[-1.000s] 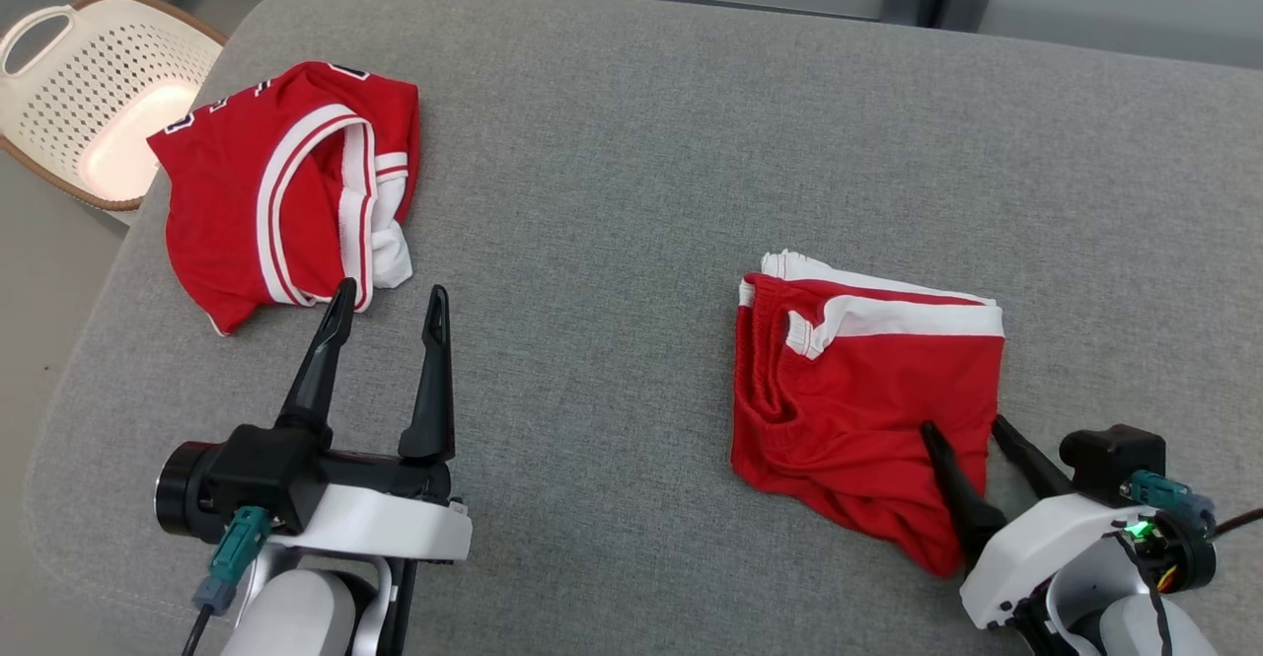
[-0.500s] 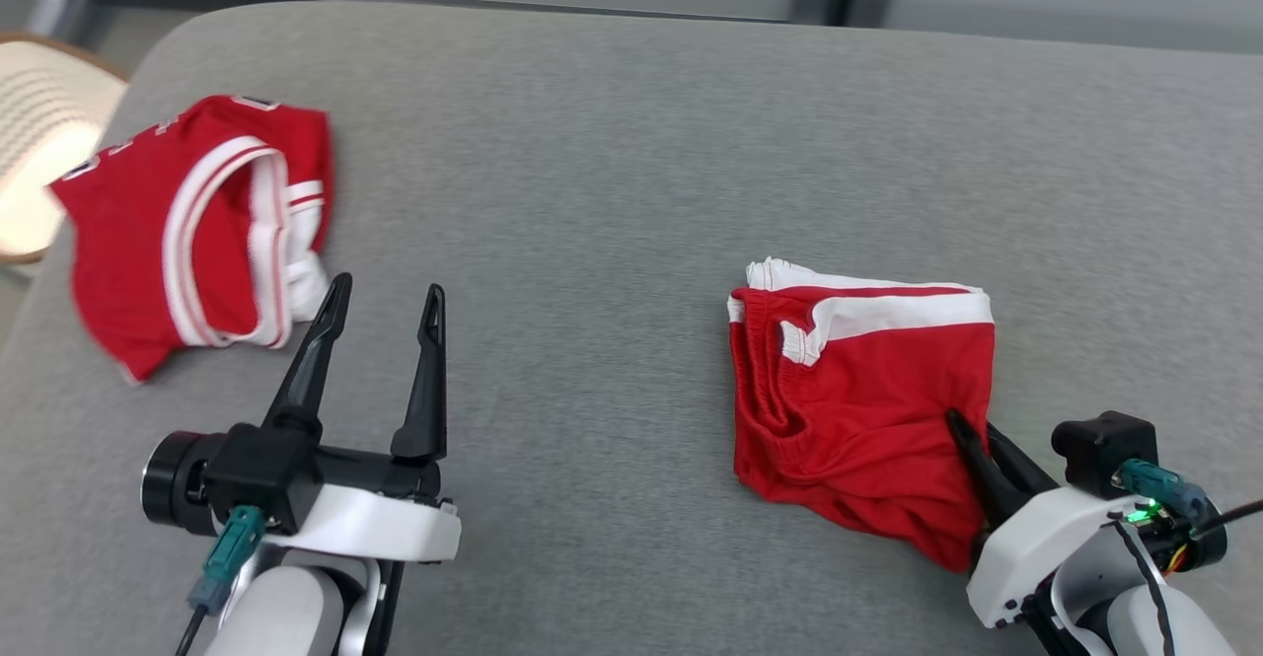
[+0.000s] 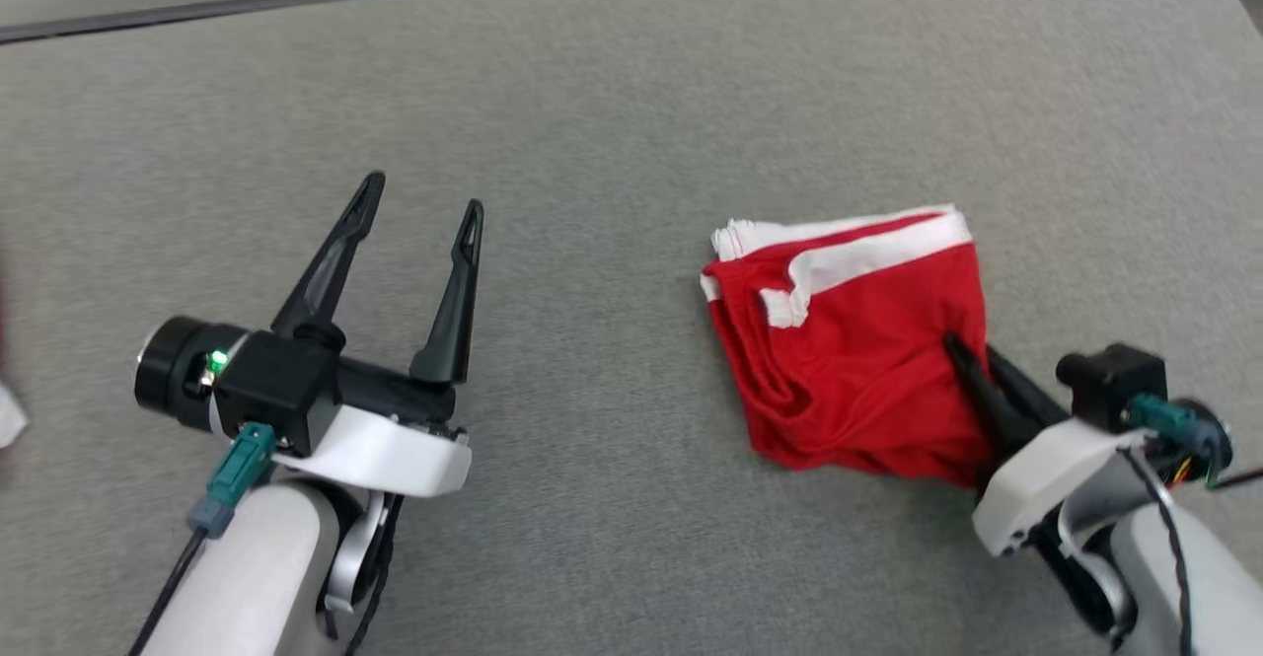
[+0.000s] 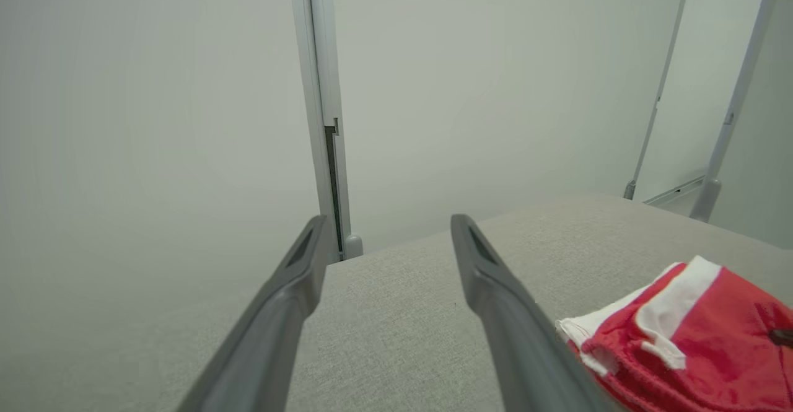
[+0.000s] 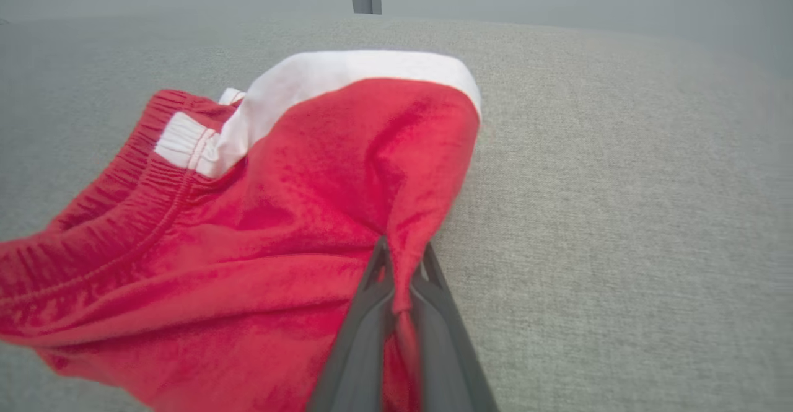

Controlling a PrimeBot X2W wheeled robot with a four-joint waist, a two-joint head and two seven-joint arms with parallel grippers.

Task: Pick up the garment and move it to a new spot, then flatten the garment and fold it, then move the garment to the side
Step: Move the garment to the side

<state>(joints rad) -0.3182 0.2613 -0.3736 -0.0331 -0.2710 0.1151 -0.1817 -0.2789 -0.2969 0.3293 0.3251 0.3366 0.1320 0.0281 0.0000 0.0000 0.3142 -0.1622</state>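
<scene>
- Step in hand looks like the last one: the shorts (image 3: 849, 340), still folded, are already being moved aside over the bench (image 3: 592, 94).
- Grip: the right gripper (image 3: 972, 350) is pinching a fold at their near right edge, its forearm reaching in low from the right.
- Spare arm: the left gripper (image 3: 423, 194) is hovering spread and empty, well apart.
- Next move is likely calling for a gentle release, keeping the folds together.

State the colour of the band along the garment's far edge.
White band on the red garment; clearest in the right wrist view.
</scene>
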